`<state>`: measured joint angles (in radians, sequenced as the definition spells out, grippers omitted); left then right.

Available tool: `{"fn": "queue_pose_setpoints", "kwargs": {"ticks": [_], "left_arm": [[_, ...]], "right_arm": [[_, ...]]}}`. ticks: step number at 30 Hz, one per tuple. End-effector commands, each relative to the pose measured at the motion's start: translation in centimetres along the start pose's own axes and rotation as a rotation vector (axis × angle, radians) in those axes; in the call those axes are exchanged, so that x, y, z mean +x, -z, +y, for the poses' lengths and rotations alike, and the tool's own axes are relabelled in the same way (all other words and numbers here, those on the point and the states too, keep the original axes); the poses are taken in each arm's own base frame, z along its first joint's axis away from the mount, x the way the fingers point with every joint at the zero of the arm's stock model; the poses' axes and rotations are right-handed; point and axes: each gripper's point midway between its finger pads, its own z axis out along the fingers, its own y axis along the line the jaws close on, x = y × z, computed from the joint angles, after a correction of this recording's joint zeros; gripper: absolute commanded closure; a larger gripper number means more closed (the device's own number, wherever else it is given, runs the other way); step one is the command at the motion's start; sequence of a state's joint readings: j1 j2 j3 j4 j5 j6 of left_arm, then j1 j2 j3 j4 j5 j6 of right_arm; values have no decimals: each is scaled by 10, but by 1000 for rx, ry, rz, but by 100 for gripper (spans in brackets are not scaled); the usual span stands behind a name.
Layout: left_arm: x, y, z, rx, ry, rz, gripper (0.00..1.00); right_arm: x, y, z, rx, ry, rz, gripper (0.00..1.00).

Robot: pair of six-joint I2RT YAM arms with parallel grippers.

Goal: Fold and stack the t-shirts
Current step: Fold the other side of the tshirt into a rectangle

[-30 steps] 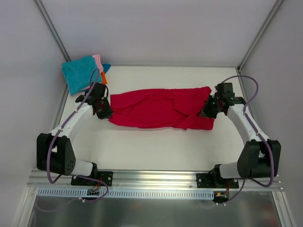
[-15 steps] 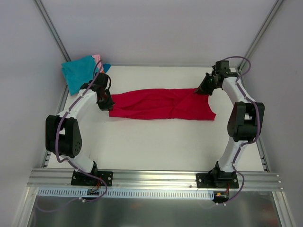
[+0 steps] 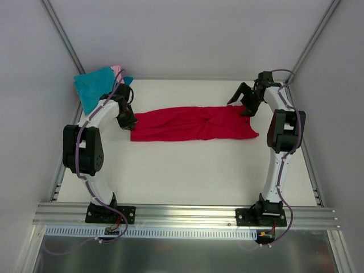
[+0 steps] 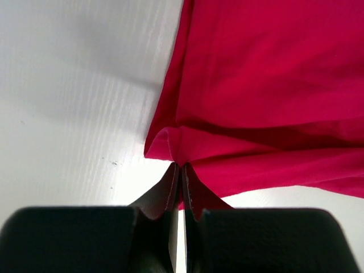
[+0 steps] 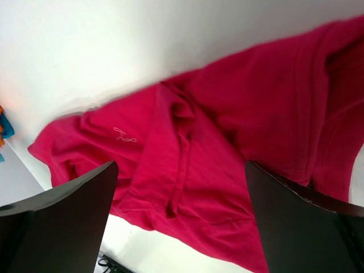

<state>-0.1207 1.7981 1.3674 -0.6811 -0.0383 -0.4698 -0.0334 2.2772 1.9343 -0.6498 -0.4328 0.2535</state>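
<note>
The large red t-shirt (image 3: 193,123) lies as a long folded band across the middle of the white table (image 3: 187,170). My left gripper (image 3: 129,121) is at the band's left end, shut on a pinch of the red hem (image 4: 181,166). The red t-shirt fills the upper right of the left wrist view (image 4: 267,85). My right gripper (image 3: 240,105) hovers open over the band's right end, holding nothing. In the right wrist view the gripper (image 5: 181,165) has its jaws wide apart above the creased red t-shirt (image 5: 227,131).
A pile of other t-shirts sits at the back left corner: teal (image 3: 94,88) on top, with pink (image 3: 116,71), blue (image 3: 128,81) and orange (image 3: 125,94) edges showing. Grey walls close the table at the back and both sides.
Both arms swung toward the back, carrying the near edge of the red t-shirt over into a narrower band. The right gripper let go and opened. The left stayed shut on the cloth.
</note>
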Motion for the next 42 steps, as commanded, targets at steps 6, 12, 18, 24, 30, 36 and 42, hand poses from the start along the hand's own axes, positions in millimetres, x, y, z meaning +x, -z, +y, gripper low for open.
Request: {"fn": "queue_pose_setpoints", "kwargs": {"ticks": [6, 12, 18, 24, 30, 36, 42], "left_arm": [[-24, 8, -4, 8, 2, -29, 99], [-44, 9, -6, -13, 0, -38, 99], [-60, -6, 1, -40, 55, -20, 98], [-50, -19, 13, -90, 69, 31, 4], [-50, -9, 14, -52, 95, -8, 1], [-36, -10, -9, 93, 111, 52, 1], [-27, -21, -14, 138, 124, 61, 32]], "right_arm": [[36, 62, 15, -58, 31, -47, 1], [72, 94, 13, -81, 62, -65, 1], [94, 111, 7, -76, 88, -61, 1], [107, 119, 4, -73, 102, -55, 1], [120, 122, 5, -75, 122, -46, 1], [129, 124, 0, -66, 119, -44, 1], [133, 123, -3, -59, 119, -37, 0]]}}
